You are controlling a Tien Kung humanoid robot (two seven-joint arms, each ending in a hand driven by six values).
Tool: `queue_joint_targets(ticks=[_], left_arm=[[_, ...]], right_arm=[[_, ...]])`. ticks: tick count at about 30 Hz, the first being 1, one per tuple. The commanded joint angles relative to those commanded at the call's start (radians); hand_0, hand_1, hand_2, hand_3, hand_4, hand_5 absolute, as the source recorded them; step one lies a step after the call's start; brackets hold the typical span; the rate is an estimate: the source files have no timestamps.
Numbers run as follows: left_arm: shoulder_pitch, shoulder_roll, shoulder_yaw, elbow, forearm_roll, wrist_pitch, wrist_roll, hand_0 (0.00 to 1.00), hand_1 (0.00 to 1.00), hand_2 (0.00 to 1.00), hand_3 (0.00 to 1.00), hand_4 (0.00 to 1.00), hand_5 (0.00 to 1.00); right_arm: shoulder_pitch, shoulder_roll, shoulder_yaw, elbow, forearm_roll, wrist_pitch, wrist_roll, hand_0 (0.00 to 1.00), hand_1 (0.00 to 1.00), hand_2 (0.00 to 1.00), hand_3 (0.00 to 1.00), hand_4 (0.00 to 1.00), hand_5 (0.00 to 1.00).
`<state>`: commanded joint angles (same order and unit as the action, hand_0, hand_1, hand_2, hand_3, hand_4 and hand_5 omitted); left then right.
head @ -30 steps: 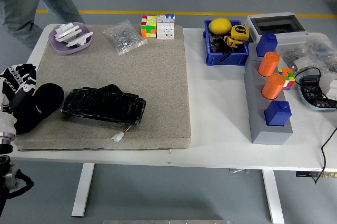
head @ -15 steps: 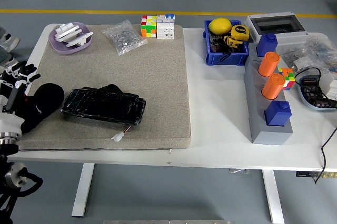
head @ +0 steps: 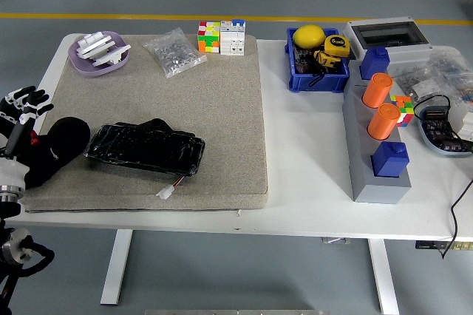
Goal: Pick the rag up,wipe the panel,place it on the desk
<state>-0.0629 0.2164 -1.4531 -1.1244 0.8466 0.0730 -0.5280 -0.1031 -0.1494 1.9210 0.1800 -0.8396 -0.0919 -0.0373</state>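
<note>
The black rag (head: 60,146) lies bunched on the left end of the beige mat (head: 214,100). Just to its right, the shiny black panel (head: 145,149) lies flat on the mat, with a dark lump on its far edge and a small white plug (head: 165,193) on a wire at its near side. My left hand (head: 22,105) sits at the table's left edge, right beside the rag's left end. Its black-and-white fingers (head: 31,95) are spread and hold nothing. I cannot tell whether the palm still touches the rag. My right arm is out of view.
A purple dish (head: 97,53), a bag of small parts (head: 174,52) and cube puzzles (head: 209,36) line the mat's far edge. A blue bin (head: 317,63) and a grey block with orange cylinders (head: 378,126) stand to the right, with cables and boxes beyond.
My left hand has barely moved, its fingers still spread. The person at the far left corner has left the view.
</note>
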Motion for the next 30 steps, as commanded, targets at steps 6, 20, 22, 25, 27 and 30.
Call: queue_joint_targets(ticks=[6, 20, 22, 25, 27, 30], left_arm=[[0.007, 0.007, -0.007, 0.002, 0.009, 0.003, 0.000, 0.567, 0.640, 0.597, 0.568, 0.704, 0.284], [0.012, 0.028, -0.003, 0.007, 0.034, 0.012, -0.001, 0.572, 0.635, 0.593, 0.566, 0.713, 0.258], [0.018, 0.030, -0.004, 0.006, 0.040, 0.012, -0.002, 0.572, 0.635, 0.593, 0.566, 0.713, 0.258], [0.025, 0.033, -0.007, 0.004, 0.043, 0.013, -0.001, 0.576, 0.635, 0.593, 0.568, 0.716, 0.254], [0.030, 0.036, -0.010, 0.004, 0.046, 0.013, -0.001, 0.576, 0.635, 0.593, 0.568, 0.716, 0.254], [0.038, 0.039, -0.017, 0.004, 0.046, 0.014, -0.002, 0.576, 0.637, 0.594, 0.568, 0.719, 0.249]], right_arm=[[0.003, 0.006, -0.021, 0.000, 0.017, -0.003, -0.002, 0.517, 0.568, 0.657, 0.562, 0.966, 0.421], [0.000, 0.009, -0.108, 0.000, 0.078, -0.018, -0.015, 0.516, 0.570, 0.655, 0.561, 0.962, 0.417], [0.000, 0.007, -0.113, 0.000, 0.077, -0.019, -0.016, 0.516, 0.570, 0.655, 0.561, 0.962, 0.417], [-0.001, 0.007, -0.111, 0.000, 0.068, -0.020, -0.017, 0.516, 0.569, 0.656, 0.561, 0.961, 0.415], [-0.001, 0.009, -0.114, 0.000, 0.066, -0.020, -0.018, 0.516, 0.569, 0.656, 0.561, 0.961, 0.415], [-0.003, 0.013, -0.116, 0.000, 0.062, -0.021, -0.019, 0.515, 0.570, 0.656, 0.560, 0.960, 0.415]])
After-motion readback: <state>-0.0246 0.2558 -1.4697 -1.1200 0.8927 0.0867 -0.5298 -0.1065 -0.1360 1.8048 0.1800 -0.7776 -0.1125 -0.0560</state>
